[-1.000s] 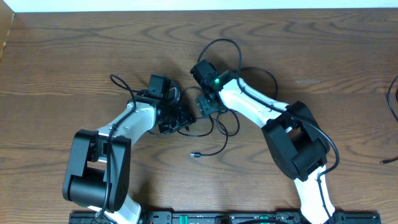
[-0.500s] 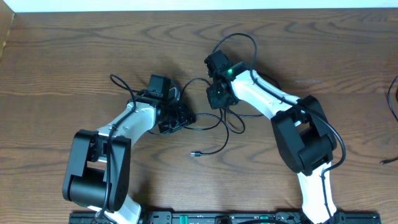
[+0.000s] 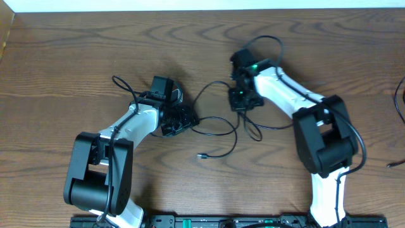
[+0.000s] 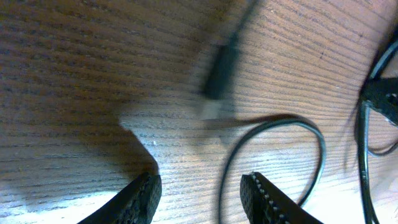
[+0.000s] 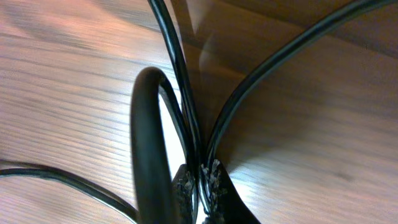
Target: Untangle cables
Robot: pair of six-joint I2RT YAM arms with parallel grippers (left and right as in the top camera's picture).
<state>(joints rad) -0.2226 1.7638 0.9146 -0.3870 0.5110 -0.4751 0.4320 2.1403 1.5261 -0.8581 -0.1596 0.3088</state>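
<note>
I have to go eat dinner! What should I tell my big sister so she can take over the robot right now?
Left gripper: open, low over the table; a black cable loop runs between its fingers, not pinched.
Right gripper: shut on thin black cable strands.
Cables: strung between the two grippers, with a clump by the right one and a loose plug end lying apart.
Done: some strands are spread out.
Left: the clump is not undone.

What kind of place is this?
Probably a robot lab bench, not a home: a white-and-black left robot arm and right robot arm over a brown wooden table, with thin black cables.
</note>
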